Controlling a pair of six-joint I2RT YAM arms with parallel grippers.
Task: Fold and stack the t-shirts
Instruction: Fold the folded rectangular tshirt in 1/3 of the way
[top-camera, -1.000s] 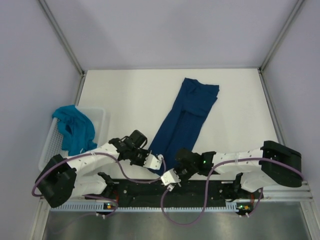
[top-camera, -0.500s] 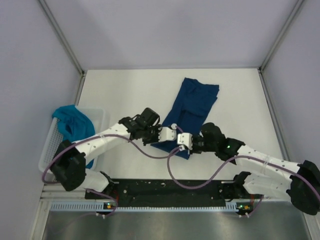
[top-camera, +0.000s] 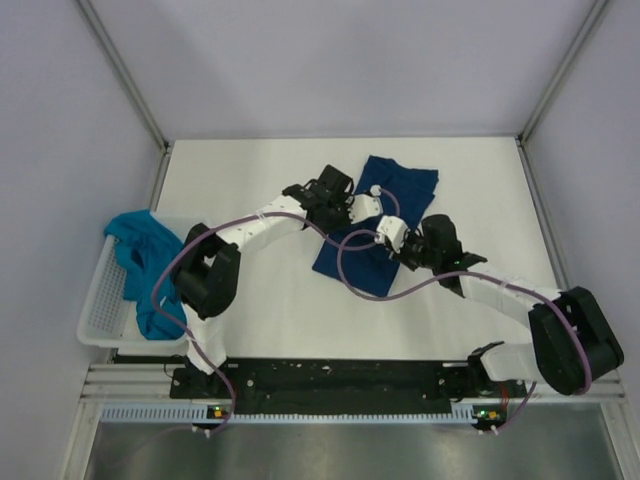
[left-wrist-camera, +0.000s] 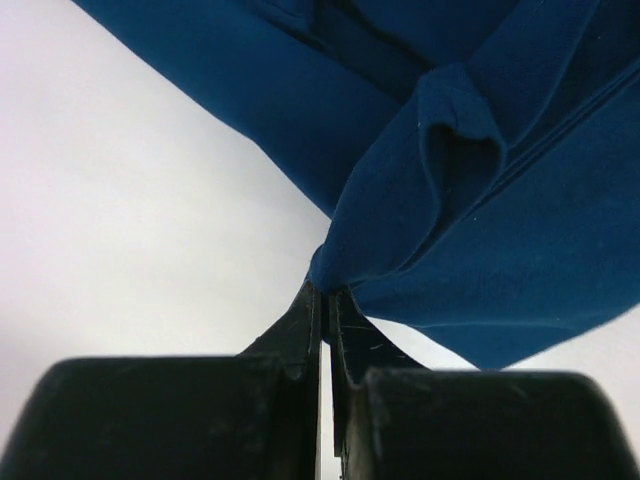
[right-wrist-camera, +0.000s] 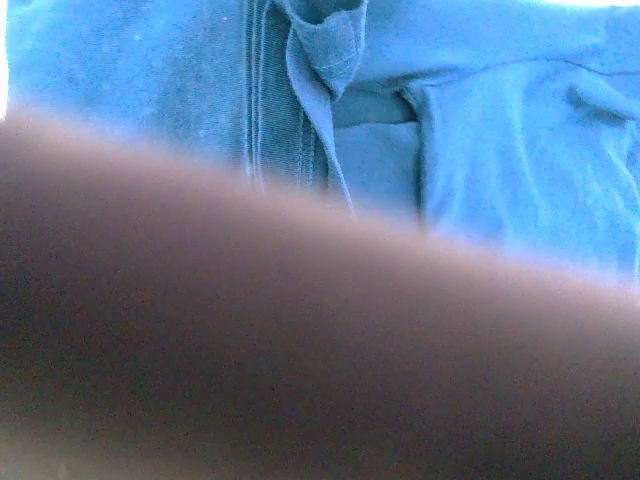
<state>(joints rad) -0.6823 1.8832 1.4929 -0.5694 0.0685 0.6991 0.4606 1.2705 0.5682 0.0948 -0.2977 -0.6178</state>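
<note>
From the top external camera, the navy t-shirt (top-camera: 410, 195) lies as a long folded strip on the white table (top-camera: 250, 300), right of the middle and slanting from the far right towards the near left. Both arms reach out over it. The left gripper (top-camera: 368, 202) sits on the shirt's middle, and the right gripper (top-camera: 390, 238) is just beside it, nearer the bases, also over the cloth. At this height I cannot tell how either pair of fingers stands. The teal t-shirt (top-camera: 150, 262) is bunched in the white lattice basket (top-camera: 95, 300) at the table's left edge, draped over its far rim and close to the left arm's elbow.

In the left wrist camera, the left gripper (left-wrist-camera: 327, 300) has its black fingers (left-wrist-camera: 300, 325) pressed together on a bunched fold of the navy t-shirt (left-wrist-camera: 480, 200). The cloth fans away from that pinch above the table (left-wrist-camera: 130, 230).

In the right wrist camera, the navy t-shirt (right-wrist-camera: 500, 150) fills the upper part, showing a ribbed band and stitched hems. A blurred dark shape covers the lower part, so I cannot tell whether the right gripper's fingers are spread or closed.
</note>
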